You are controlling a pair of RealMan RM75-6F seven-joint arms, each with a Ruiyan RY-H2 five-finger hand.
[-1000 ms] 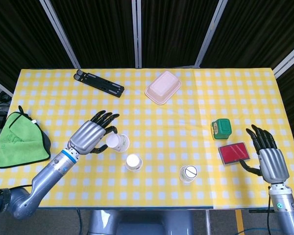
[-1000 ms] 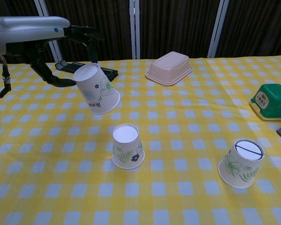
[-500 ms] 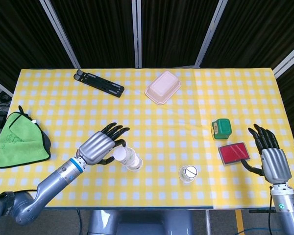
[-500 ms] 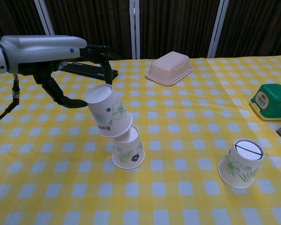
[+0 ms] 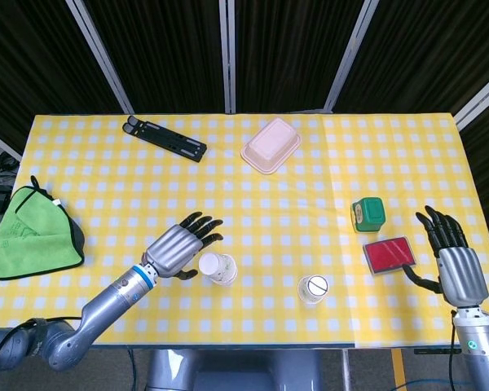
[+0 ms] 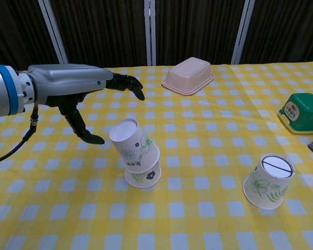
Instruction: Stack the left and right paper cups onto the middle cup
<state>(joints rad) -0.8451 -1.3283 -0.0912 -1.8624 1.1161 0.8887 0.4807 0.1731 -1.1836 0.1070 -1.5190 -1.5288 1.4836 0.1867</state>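
Note:
A flower-printed paper cup (image 6: 134,146) sits upside down and tilted to the left on the middle cup (image 6: 144,176), of which only the lower rim shows; from above the pair reads as one stack (image 5: 214,267). My left hand (image 6: 75,88) hovers just left of and above the stack. Its fingers (image 6: 126,83) are spread over the stack, its thumb is a small gap away from the top cup, and it holds nothing. The right paper cup (image 6: 268,181) (image 5: 314,288) stands upside down alone. My right hand (image 5: 452,262) rests open at the table's right edge.
A red flat box (image 5: 389,254) lies beside the right hand, with a green box (image 5: 368,214) behind it. A pink lidded container (image 5: 270,144) and a black stand (image 5: 165,138) lie at the back. A green cloth (image 5: 31,234) is at the far left.
My left hand carried the left cup right and down onto the middle cup, then let go and spread its fingers. The cup now sits tilted on the stack. The right hand barely moved.

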